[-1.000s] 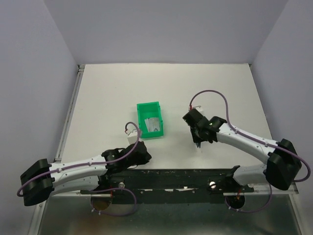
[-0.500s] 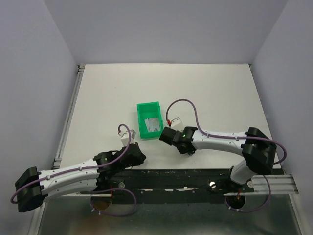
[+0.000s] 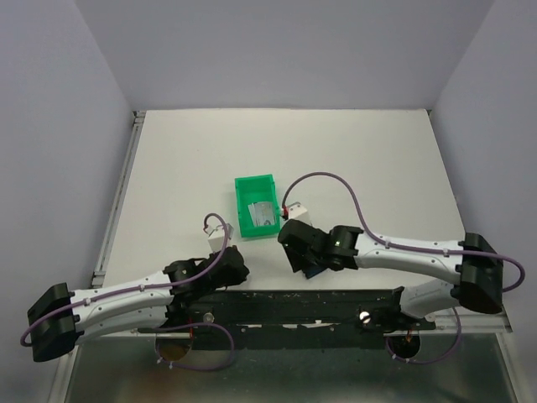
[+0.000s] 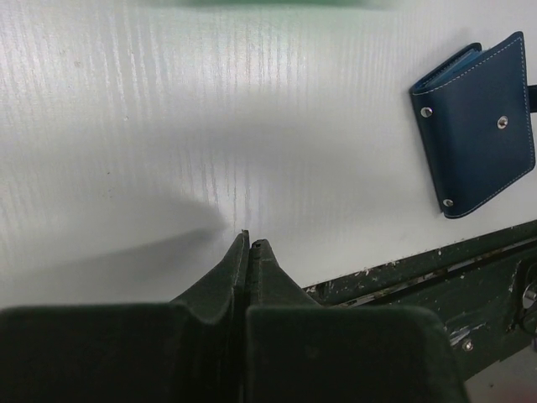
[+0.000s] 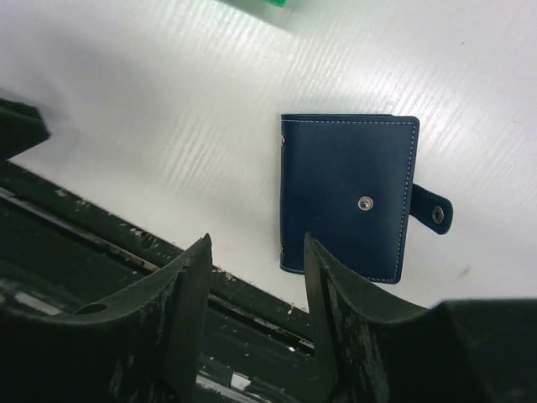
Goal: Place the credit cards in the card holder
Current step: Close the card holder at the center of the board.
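Holder [image 5: 348, 197] lies folded flat on table [image 5: 126, 84], centre-right of R wrist view, close to the dark rail [image 5: 84, 218]; snap tab sticks out sideways and looks unfastened. R gripper [image 5: 256, 252] hangs over it, lower centre of frame, fingers spread w/ nothing between; L gripper [image 4: 249, 239] sits low centre in its own view, fingers pressed together, empty, holder off at upper right. Cards [image 3: 263, 213] lie in green bin [image 3: 243, 183], mid top view, apart from holder, so I judge nothing loaded yet: holder to open, cards to fetch & slot in.
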`<state>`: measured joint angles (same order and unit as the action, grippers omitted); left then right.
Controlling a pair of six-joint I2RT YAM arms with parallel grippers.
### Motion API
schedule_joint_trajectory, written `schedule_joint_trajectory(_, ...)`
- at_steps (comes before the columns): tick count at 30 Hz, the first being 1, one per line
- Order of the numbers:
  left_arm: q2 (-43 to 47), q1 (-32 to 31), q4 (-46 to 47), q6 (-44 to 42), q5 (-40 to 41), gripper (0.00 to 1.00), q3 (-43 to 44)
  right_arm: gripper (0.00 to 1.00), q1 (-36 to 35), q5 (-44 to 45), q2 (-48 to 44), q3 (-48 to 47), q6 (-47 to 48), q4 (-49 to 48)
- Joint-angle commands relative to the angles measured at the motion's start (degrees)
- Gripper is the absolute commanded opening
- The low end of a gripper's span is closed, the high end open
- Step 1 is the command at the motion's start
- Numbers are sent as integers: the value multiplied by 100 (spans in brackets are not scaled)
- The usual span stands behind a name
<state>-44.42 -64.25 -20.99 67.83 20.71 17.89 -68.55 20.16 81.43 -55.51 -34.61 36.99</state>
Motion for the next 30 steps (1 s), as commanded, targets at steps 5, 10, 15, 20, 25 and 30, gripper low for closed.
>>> schedule_joint_trajectory(5,-724,-9,411,-489,109,0,539,53,1165,102,-1558,715,-265,124)
schedule_joint_trajectory(10,-1375,-18,1052,-1192,-58,0,1259,47,2625,-739,-2096,1208,-187,10)
schedule_joint_trajectory(15,-2349,-9,1607,-1738,-225,0,2033,44,3567,-1733,-1851,1393,-46,-314)
schedule_joint_trajectory(20,-3457,-9,1931,-1800,-673,0,2614,38,3893,-2122,-1297,1385,60,-474)
schedule_joint_trajectory(25,-3828,-9,2037,-1616,-875,0,2720,34,3902,-2279,-805,1393,147,-491)
schedule_joint_trajectory(30,-3793,18,1968,-1571,-823,0,2570,33,3894,-2859,-295,1551,209,-921)
